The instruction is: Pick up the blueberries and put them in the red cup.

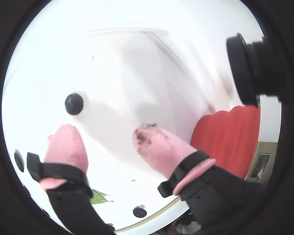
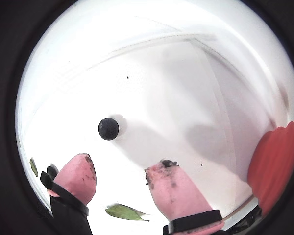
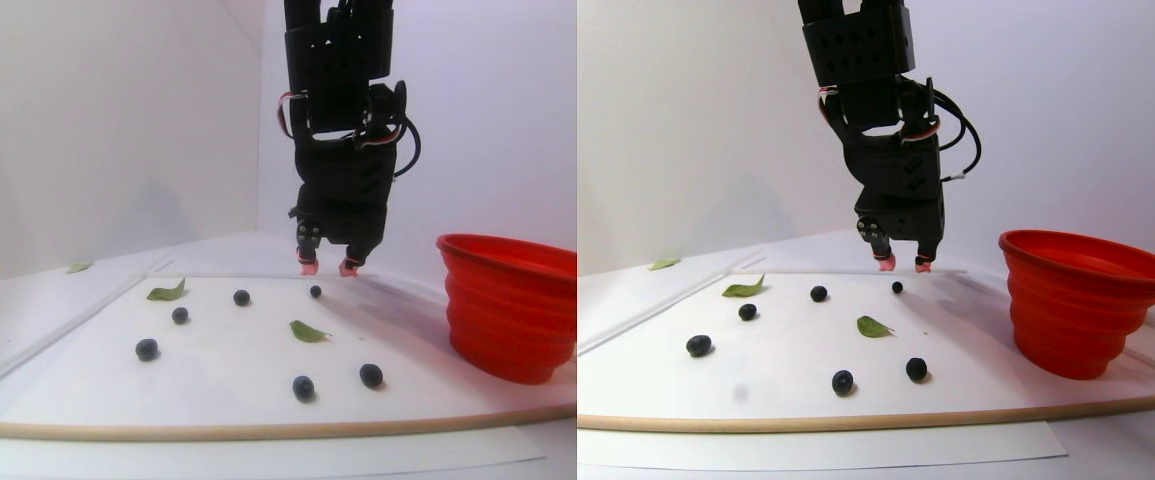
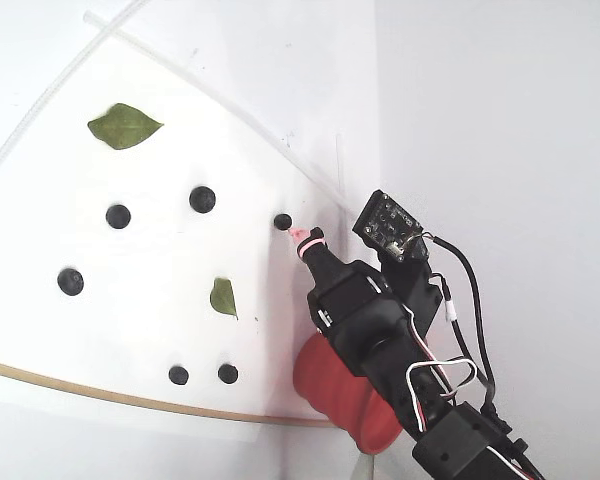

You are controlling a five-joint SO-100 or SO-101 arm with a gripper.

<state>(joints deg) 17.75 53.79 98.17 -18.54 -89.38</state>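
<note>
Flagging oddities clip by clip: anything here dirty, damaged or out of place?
Yes: the pincer has dark smudges on its pink fingertips, most likely berry residue. Otherwise the red cup stands upright and the blueberries and green leaves lie loose on the white board.

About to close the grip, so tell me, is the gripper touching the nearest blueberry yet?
Apart. In a wrist view, white surface shows between the gripper and the blueberry, which lies beyond the open pink fingertips.
</note>
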